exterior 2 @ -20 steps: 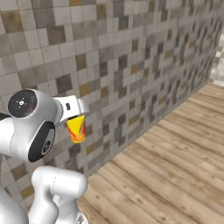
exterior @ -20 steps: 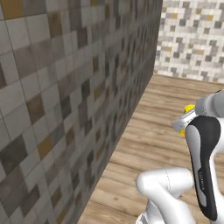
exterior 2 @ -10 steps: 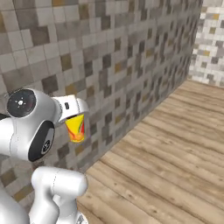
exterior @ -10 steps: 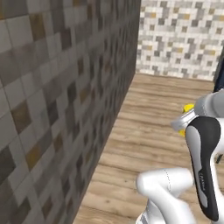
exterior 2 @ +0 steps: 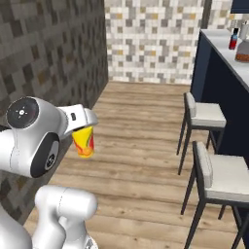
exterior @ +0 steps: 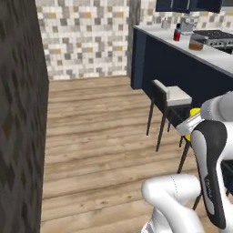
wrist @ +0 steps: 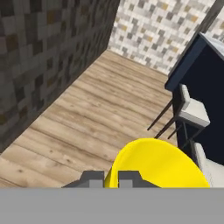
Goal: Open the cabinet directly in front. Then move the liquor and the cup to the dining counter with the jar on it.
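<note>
Yellow with a red-orange mark, the cup [exterior 2: 84,141] hangs in the air over the wooden floor [exterior 2: 141,146], clamped in the hand [exterior 2: 83,127], whose fingers are closed on its rim (in the hand view its yellow body [wrist: 157,164] is just above the tips). The dining bench [exterior: 200,45] stands to the right behind two grey stools [exterior 2: 206,116]. On its marble top the liquor [exterior: 177,33] stands near the jar [exterior: 197,42], apart from it.
</note>
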Tool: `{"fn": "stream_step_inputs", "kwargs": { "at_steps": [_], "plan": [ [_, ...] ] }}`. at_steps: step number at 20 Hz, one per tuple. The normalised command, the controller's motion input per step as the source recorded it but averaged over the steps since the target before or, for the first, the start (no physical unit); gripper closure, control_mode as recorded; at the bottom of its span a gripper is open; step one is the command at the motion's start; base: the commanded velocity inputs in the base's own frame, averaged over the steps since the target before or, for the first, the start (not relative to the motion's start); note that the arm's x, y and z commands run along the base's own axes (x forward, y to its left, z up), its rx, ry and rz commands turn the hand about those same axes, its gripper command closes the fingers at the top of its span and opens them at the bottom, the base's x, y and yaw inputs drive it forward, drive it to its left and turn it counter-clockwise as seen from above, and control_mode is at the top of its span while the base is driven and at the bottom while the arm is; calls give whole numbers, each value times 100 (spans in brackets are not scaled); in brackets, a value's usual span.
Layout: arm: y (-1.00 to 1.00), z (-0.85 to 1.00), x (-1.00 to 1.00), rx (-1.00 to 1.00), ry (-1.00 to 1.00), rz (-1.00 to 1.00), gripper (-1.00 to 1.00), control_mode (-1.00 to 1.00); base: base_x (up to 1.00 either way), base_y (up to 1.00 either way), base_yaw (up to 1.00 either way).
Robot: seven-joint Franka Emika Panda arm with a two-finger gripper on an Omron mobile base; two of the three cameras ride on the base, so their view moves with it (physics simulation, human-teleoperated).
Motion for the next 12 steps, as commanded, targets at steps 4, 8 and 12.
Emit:
{"fn": "stream_step_inputs", "kwargs": {
  "at_steps": [4,8,12],
  "plan": [
    [0,0,0,0,0,0,100,100,0,0,0],
    [0,0,0,0,0,0,100,100,53,0,-1],
    [0,0,0,0,0,0,100,100,98,14,-2]
  ]
}}
